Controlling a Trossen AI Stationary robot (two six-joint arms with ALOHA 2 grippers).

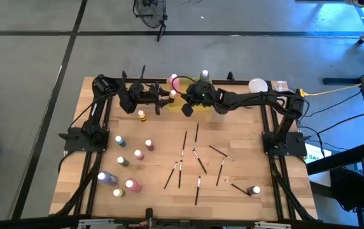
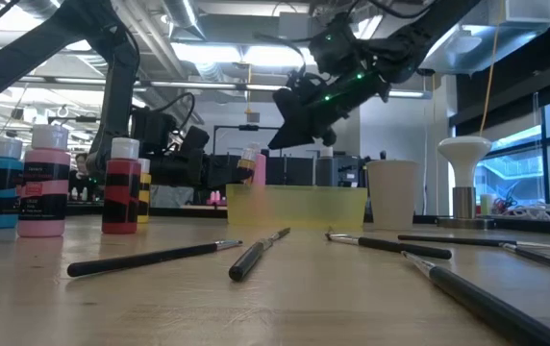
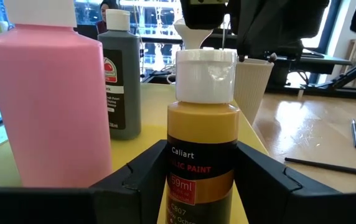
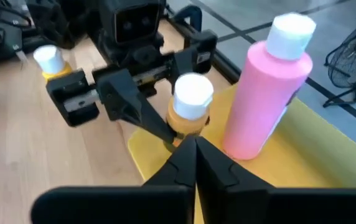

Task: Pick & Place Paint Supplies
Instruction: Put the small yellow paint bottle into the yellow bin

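One ochre paint bottle (image 3: 203, 155) with a white cap sits between the fingers of the left end effector (image 3: 200, 180), which grasps it around the label, high on the body. The bottle is at the far side of the worktop (image 1: 245, 146), at the near left edge of the translucent yellow tray (image 4: 327, 155); whether its base rests on the tray floor cannot be told. Judged by its look, it is a small rigid plastic bottle, light, smooth-sided and somewhat slippery, not fragile. The best hold is across the straight labelled body, below the shoulder; the cap is narrower and would let it tip.

The right end effector (image 4: 195, 144) hangs above the tray just beside this bottle, its fingers clenched together on nothing.

Surroundings:
- A tall pink bottle (image 4: 268, 93) stands in the tray, just beside the ochre one and likely to be knocked if the held bottle swings toward it.
- A grey bottle (image 3: 121, 78) stands farther back in the tray.
- A pale cup (image 3: 252, 87) stands to the right of the tray.
- A second yellow bottle (image 4: 50, 62) stands on the worktop in front of the left arm.
- More small bottles (image 1: 131, 156) stand on the near left of the worktop, and thin paintbrushes (image 1: 198, 159) lie scattered in the near middle and right, well apart from the tray.

The clenched right end effector crowds the space over the tray.
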